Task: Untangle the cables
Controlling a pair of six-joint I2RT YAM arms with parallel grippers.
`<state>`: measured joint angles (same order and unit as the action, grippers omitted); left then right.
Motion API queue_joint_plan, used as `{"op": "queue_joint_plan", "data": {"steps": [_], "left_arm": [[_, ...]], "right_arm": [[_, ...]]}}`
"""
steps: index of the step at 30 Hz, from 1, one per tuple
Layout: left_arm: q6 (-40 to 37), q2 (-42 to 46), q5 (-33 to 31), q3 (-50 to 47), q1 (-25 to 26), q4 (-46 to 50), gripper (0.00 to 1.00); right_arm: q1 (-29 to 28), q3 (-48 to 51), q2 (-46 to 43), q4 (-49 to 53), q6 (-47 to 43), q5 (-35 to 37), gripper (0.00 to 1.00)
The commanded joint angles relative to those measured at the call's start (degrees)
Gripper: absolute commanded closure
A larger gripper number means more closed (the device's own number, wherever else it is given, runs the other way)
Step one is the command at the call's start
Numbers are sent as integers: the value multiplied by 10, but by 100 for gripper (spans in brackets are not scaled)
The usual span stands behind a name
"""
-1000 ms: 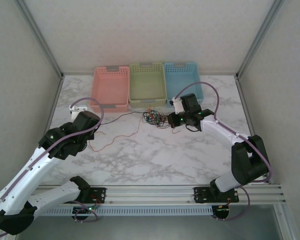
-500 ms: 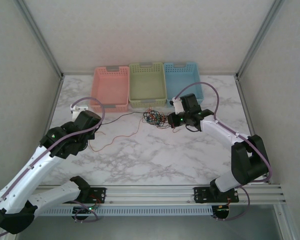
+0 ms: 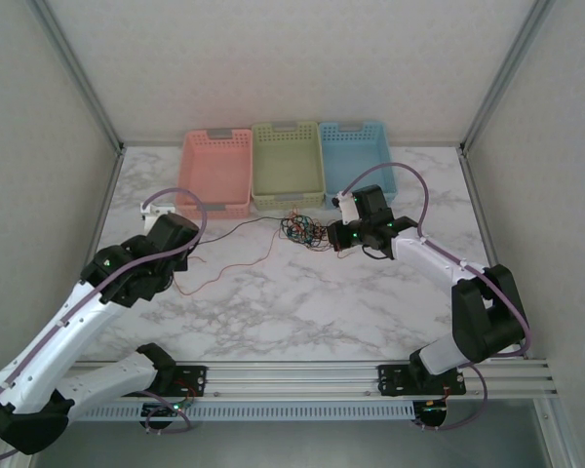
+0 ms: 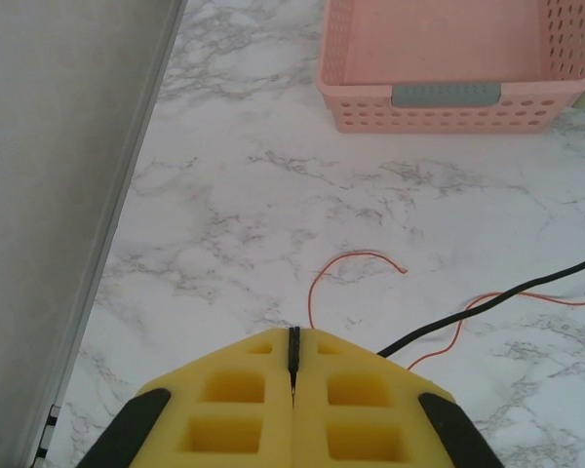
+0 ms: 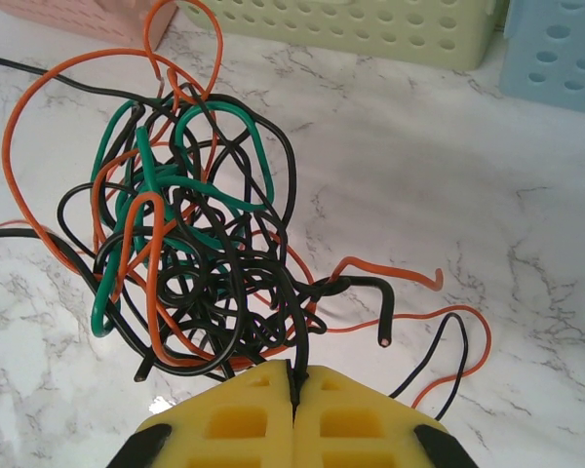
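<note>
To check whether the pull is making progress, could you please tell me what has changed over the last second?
Hardly anything. The left arm has shifted very slightly, its elbow drifting a touch rightwards in the top view. The left hand and right hand stay shut, the right on a black strand of the cables, which lie as before.

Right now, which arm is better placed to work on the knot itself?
Right, I'd say. The right gripper is shut at the edge of the tangled cables, a black strand running into its jaws. The left gripper is shut farther off, beside a loose red-orange strand.
</note>
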<state>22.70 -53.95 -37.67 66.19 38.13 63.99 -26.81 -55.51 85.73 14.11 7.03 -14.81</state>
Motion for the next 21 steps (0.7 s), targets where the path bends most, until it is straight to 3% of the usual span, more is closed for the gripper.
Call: {"op": "queue_joint_plan", "data": {"steps": [1,21], "left_arm": [[3,-2,9,13,-6,-5,100],[20,27,-27,-11,-6,21,100]], "right_arm": [[4,3,-2,-14,15,-6,100],[21,31,-32,-17,32,65,100]]}}
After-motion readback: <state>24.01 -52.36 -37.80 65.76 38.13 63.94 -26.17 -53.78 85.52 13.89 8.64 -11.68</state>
